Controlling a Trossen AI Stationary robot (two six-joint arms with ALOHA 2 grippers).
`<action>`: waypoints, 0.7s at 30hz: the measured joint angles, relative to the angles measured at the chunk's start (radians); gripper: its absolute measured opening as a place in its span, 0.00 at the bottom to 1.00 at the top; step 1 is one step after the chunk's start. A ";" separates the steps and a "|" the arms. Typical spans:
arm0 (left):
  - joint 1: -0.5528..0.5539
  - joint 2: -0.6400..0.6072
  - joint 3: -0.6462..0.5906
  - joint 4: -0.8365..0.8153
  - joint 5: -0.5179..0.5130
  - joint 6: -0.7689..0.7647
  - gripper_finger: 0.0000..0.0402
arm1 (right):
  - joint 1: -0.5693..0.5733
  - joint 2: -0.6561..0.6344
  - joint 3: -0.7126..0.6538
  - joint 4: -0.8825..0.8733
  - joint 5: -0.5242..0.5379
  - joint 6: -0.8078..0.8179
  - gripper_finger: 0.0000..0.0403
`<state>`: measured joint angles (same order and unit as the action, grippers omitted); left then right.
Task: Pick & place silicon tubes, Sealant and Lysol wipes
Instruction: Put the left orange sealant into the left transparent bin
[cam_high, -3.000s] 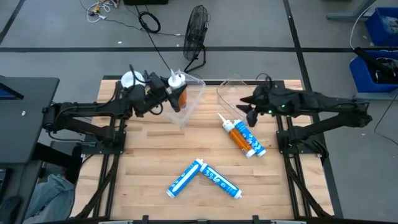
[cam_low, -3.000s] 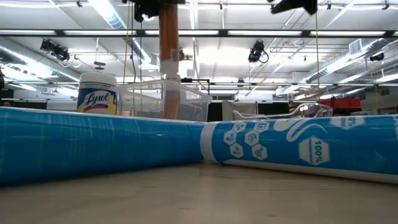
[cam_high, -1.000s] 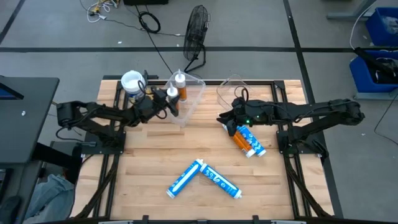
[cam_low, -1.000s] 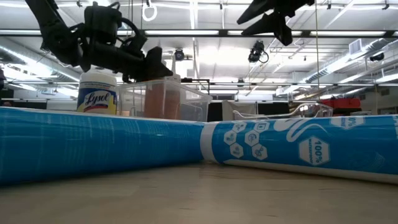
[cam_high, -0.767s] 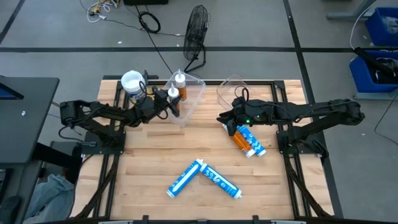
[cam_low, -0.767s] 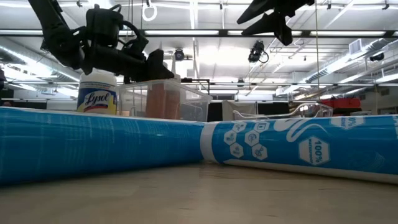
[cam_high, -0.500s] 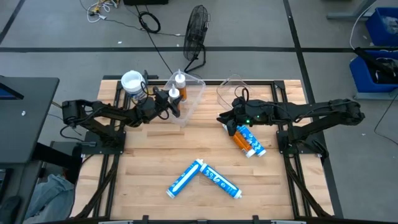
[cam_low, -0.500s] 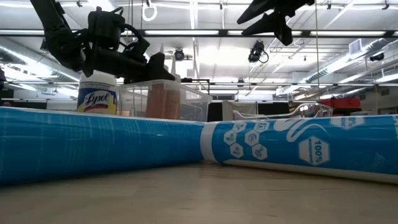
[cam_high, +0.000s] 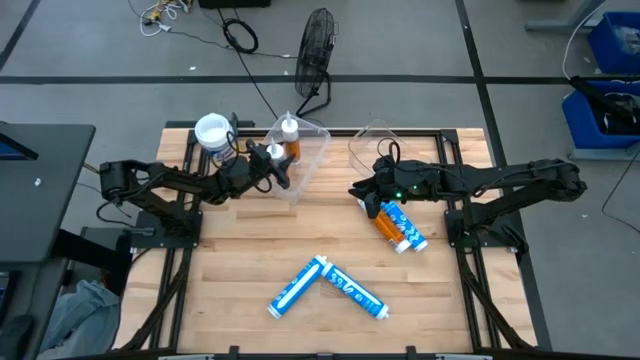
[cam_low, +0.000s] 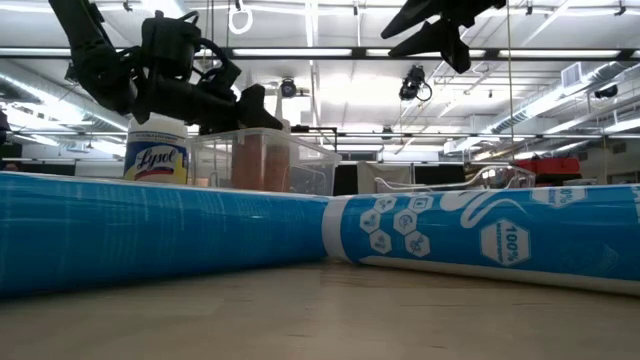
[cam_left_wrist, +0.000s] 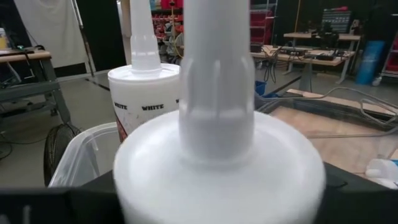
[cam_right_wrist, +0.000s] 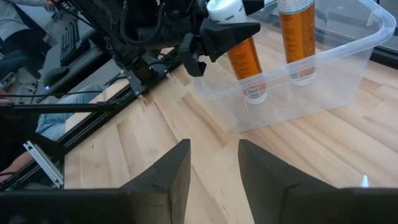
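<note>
My left gripper reaches level into a clear plastic bin at the table's far side and is opening around an orange tube with a white cap. A second orange tube stands on its base in the bin. The white Lysol canister stands on the table's far left; it also shows in the low view. My right gripper is open and empty above the nozzle end of an orange tube, which lies beside a blue-white tube. My left gripper is letting go of the orange tube just under its white cap, with the tube still between its two fingers. The fingers come level from the table's left and lie across the tube. The tube leans, its top toward the gripper and its base on the bin's floor.
Two blue-white tubes lie in a V near the table's front middle and fill the low view. A clear lid or tray lies right of the bin. A fan stands on the floor behind the table.
Over the last second both arms have kept nearly still. Three seconds ago my left gripper held the orange tube high over the bin; it has since come down and set the tube's base in the bin. My right gripper has moved left and down over the lying tubes.
</note>
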<state>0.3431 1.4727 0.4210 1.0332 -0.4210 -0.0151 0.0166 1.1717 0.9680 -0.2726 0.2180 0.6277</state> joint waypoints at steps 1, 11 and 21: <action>0.000 0.000 0.000 0.000 0.000 0.000 0.68 | 0.000 0.000 0.000 0.000 0.000 0.000 0.34; 0.000 0.000 0.000 0.031 -0.017 0.001 0.79 | 0.000 0.000 0.000 0.000 0.000 -0.007 0.34; 0.000 -0.022 0.000 0.124 -0.039 0.086 0.81 | 0.000 0.000 0.000 0.000 0.000 -0.009 0.34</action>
<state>0.3431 1.4507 0.4210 1.1577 -0.4595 0.0711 0.0163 1.1717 0.9680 -0.2729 0.2184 0.6187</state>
